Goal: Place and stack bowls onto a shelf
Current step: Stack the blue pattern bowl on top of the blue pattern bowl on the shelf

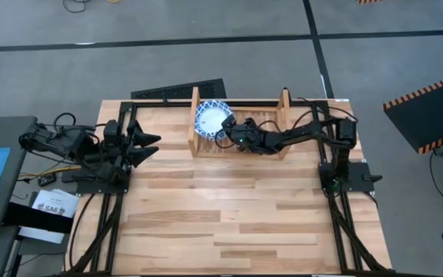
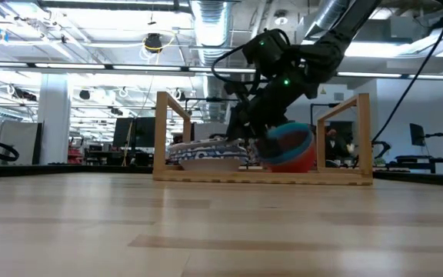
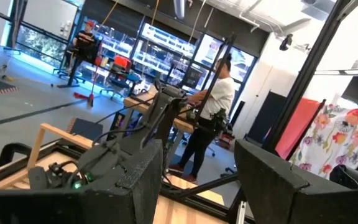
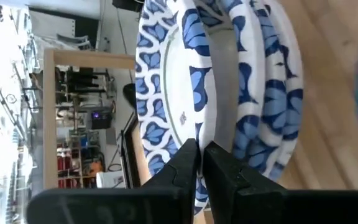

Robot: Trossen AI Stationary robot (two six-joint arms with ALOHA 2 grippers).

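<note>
Thinly, right gripper [image 4: 201, 163] pinches patterned bowl [image 4: 179, 93]

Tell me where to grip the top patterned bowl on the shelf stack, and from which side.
Take the top bowl by its thin flared rim, one finger inside and one under the lip. Come from the middle of the shelf, since a side board stands close on the bowl's other side. The right pincer pinches the rim from there.
</note>
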